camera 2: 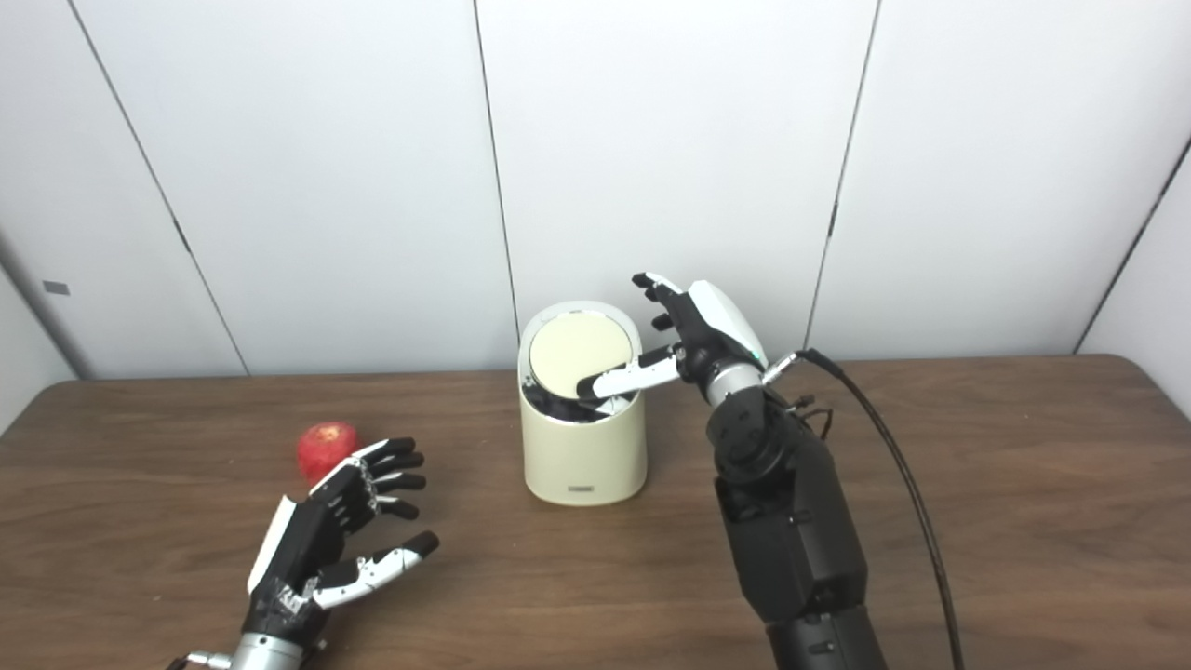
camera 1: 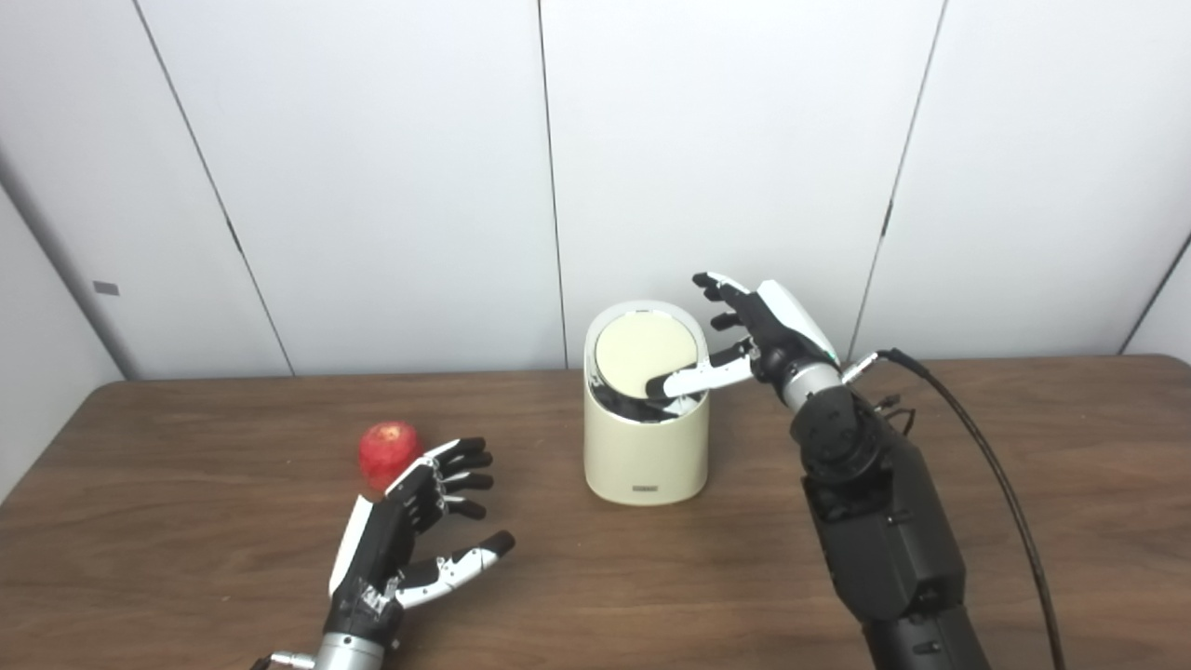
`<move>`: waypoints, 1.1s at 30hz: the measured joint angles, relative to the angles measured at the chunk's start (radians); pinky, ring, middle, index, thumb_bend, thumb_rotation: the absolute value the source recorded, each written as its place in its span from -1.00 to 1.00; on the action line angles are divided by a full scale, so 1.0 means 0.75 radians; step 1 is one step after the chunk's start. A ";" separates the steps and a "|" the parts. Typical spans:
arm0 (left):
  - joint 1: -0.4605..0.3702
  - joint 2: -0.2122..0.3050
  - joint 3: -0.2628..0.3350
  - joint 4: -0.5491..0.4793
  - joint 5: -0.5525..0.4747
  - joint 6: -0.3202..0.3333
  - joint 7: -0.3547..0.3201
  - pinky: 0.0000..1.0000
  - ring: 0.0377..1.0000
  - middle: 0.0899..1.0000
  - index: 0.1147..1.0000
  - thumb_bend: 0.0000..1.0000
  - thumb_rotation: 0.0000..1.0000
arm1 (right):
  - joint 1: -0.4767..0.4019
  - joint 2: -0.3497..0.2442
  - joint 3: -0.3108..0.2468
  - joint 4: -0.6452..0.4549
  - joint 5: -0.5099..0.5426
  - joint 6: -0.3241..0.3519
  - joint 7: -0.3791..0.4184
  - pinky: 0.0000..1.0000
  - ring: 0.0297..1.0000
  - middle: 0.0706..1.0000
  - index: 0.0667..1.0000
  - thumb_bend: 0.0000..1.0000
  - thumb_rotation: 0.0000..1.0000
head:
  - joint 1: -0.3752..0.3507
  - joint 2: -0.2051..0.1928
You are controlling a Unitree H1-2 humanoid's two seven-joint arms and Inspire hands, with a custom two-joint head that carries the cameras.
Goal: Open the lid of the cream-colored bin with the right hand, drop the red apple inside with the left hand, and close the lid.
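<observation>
Our right robot hand (camera 1: 758, 335) reaches over the cream bin (camera 1: 644, 447) with fingers spread, grasping nothing; its thumb presses down on the near edge of the round lid (camera 1: 642, 354), which is shut, with a dark shiny rim at the front. Our left robot hand (camera 1: 409, 530) hovers released, fingers apart, just beside the red apple (camera 1: 386, 449). The apple rests on the brown tabletop (camera 1: 186, 521), left of the bin.

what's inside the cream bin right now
The closed lid covers all of the cream bin's opening. Only a dark shiny rim shows at the front, where the right hand's thumb rests; the contents cannot be seen.
</observation>
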 measured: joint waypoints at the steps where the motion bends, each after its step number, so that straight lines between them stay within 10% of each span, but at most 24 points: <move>1: 0.000 0.000 0.000 0.000 0.000 0.000 0.000 0.20 0.43 0.50 0.57 0.28 -1.00 | 0.001 -0.001 0.002 -0.003 0.000 0.000 -0.002 0.20 0.60 0.78 0.76 0.69 -0.60 | 0.000 0.000; 15: 0.000 -0.001 0.000 -0.001 -0.003 0.001 0.001 0.23 0.44 0.51 0.57 0.32 -1.00 | 0.024 -0.009 0.023 -0.043 0.054 0.002 -0.032 0.16 0.57 0.79 0.76 0.71 -0.57 | 0.006 0.000; 33: 0.005 -0.005 -0.006 -0.009 0.000 0.007 0.003 0.19 0.42 0.50 0.56 0.30 -1.00 | 0.274 -0.220 -0.052 -0.449 0.571 -0.045 -0.106 0.38 0.72 0.82 0.79 0.62 -0.50 | 0.006 0.008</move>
